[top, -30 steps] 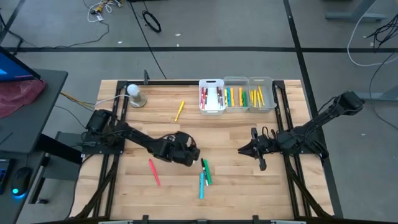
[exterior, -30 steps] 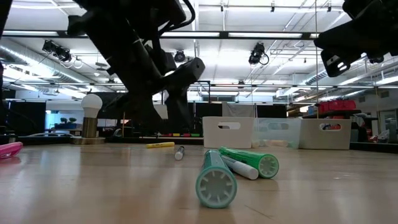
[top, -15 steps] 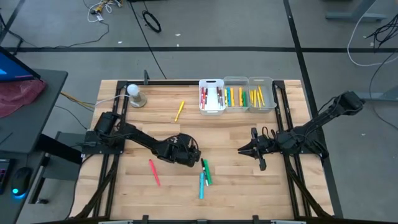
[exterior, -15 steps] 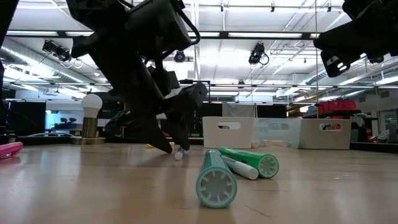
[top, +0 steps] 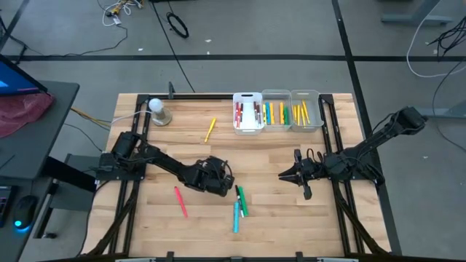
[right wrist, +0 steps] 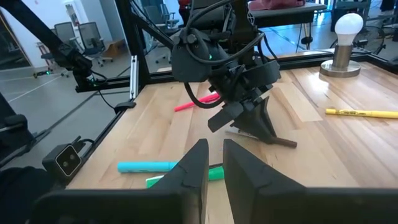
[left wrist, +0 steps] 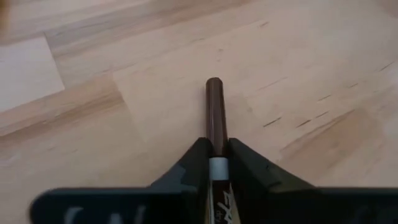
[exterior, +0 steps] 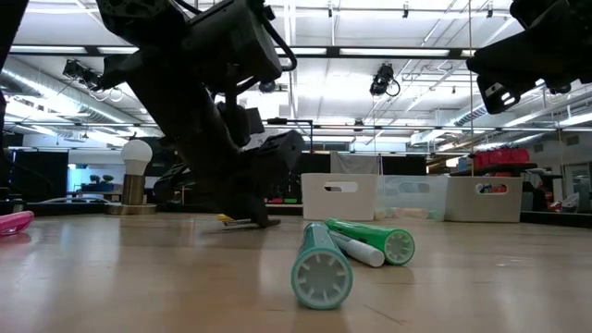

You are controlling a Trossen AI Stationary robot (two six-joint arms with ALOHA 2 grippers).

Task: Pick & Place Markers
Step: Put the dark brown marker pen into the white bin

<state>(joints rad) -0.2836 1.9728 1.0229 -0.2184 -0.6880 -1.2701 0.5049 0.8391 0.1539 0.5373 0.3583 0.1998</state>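
Observation:
My left gripper [top: 227,182] is down at the table's middle, shut on a marker with a white barrel and a dark brown cap [left wrist: 214,109]. Loose markers lie on the wood: a yellow one [top: 210,129] toward the far side, a pink one [top: 180,201] at the near left, and a green one [top: 241,199] and a cyan one [top: 236,215] just right of my left gripper. My right gripper [top: 285,175] hangs above the table right of centre. Its fingers [right wrist: 199,163] stand almost together with nothing between them. My left gripper pinches the marker's barrel [left wrist: 216,167], just behind the dark cap, between its two fingers [left wrist: 198,158]. The fingers slant down from the table's left side. The cap sticks out ahead of the fingertips. The marker [right wrist: 277,140] lies low along the wood under the fingertips.
Three small bins [top: 248,113] [top: 277,109] [top: 306,109] stand in a row at the far edge, with markers in them. A lamp with a round white bulb [top: 157,109] stands at the far left. Bare wood lies between the two arms.
My left gripper has come down onto the brown-capped marker and shut on it. Its fingers stood wide apart above the table a second ago and now meet at the marker.

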